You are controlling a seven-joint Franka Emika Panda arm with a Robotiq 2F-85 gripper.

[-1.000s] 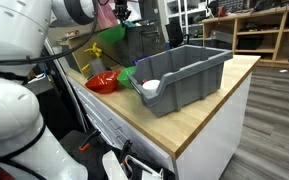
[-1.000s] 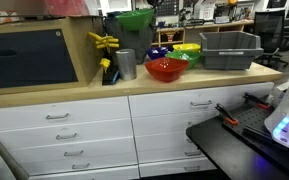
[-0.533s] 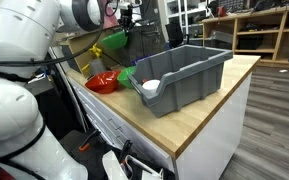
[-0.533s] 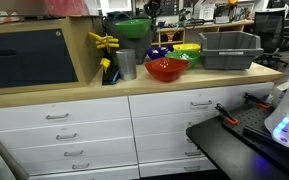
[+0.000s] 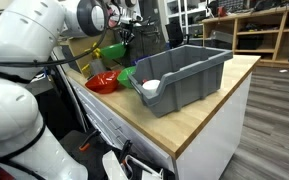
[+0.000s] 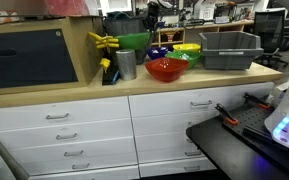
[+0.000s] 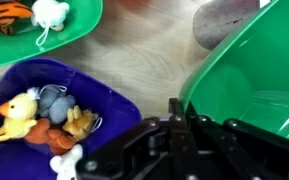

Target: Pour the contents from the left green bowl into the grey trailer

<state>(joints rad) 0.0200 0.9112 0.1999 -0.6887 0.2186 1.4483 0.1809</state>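
The gripper point(image 7: 180, 120) pinches the rim of the green bowl point(image 7: 259, 65) at right; a purple bowl point(image 7: 112, 95) holding toy animals point(image 7: 42, 115) sits at lower left.

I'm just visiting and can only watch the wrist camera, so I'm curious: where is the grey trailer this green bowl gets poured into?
Observer: The grey bin stands toward one end of the counter, past the green bowl and the others.
Visitor: Anything beside it?
Observer: A yellow bowl sits beside it, on the bowls' side.
Visitor: Anything else nearby?
Observer: A white object lies inside the bin's end nearest the bowls.
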